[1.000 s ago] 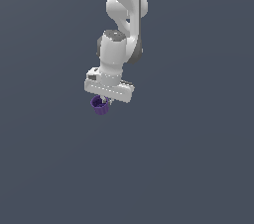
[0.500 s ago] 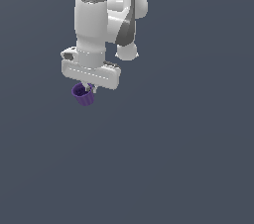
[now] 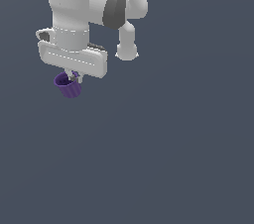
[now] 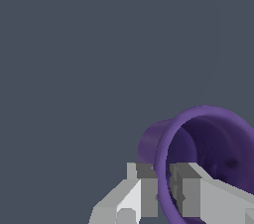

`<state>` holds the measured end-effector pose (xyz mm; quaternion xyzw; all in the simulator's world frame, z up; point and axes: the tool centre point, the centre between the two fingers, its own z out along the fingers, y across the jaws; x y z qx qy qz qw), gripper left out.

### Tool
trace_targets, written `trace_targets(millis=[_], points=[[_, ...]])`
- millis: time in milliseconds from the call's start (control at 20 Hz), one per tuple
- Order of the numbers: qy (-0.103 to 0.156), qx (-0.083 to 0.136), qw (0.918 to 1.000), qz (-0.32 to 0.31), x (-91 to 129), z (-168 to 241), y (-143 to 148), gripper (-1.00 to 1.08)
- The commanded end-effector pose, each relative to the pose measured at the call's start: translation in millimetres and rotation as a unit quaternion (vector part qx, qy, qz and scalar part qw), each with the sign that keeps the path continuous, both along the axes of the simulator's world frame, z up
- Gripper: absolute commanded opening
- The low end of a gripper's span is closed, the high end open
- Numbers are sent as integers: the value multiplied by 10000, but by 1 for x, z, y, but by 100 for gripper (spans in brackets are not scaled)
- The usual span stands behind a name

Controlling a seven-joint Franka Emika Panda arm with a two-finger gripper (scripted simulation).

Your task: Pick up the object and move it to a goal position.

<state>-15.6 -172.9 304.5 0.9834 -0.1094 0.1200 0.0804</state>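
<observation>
Ribbed dark purple cup (image 3: 68, 86), white gripper (image 3: 74, 75)

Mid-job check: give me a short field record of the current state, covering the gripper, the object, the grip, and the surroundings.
gripper: white gripper, fingers pointing down, shut on the cup's wall
object: purple cup, ribbed sides, hollow top open
grip: in the wrist view one finger sits outside the rim and the other inside the cup
object pose: tilted, hanging below the gripper, off to the exterior view's left
surroundings: plain dark grey background; no goal marker visible
arm: white arm fills the upper part of the exterior view
</observation>
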Motion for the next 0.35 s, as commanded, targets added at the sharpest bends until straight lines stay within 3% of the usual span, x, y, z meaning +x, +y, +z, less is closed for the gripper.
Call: trace_targets(millis=[0,300], points=[[-2,-3,10000,3,2,10,-5,-100],[-1,-11,10000,-3,5,17,-9,-100]])
